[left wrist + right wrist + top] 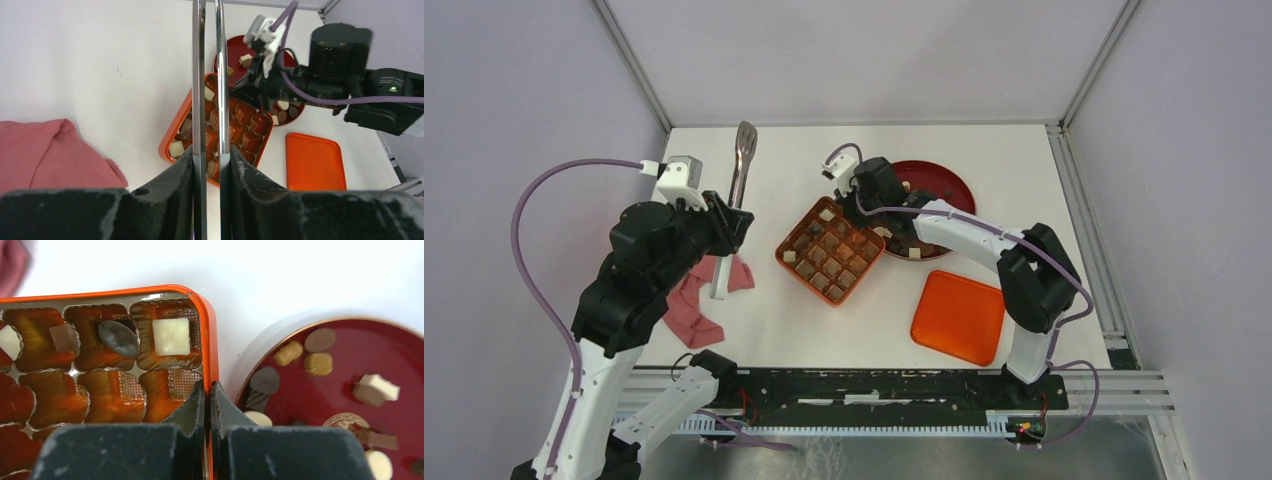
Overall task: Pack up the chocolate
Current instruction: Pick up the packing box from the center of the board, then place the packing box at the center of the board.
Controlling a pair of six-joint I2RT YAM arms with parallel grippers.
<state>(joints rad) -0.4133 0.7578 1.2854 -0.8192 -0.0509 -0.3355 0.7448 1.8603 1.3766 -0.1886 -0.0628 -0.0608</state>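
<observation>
Several chocolate pieces lie loose on the dark-red plate. Others already sit in the gold-lined cells of the orange box, so packing looks partway done. The cells nearest the right gripper look empty. That gripper is closed to a sliver, with the box's side wall running into the gap, so it seems to pinch the wall and steady the box. The left gripper is clamped on the handle of a pair of slotted metal tongs, held left of the box with its head pointing to the far side. An orange lid lies near the right arm and a pink cloth under the left.

The next move probably calls for bringing the tongs to the plate, gripping one piece between their arms and carrying that piece to a free cell.

In the corner cell a white square lies flat, its edges square with the walls. Beside it a dark oval lies askew. Its long axis runs from upper left to lower right in the right wrist view, and it seems to overlap the divider.
</observation>
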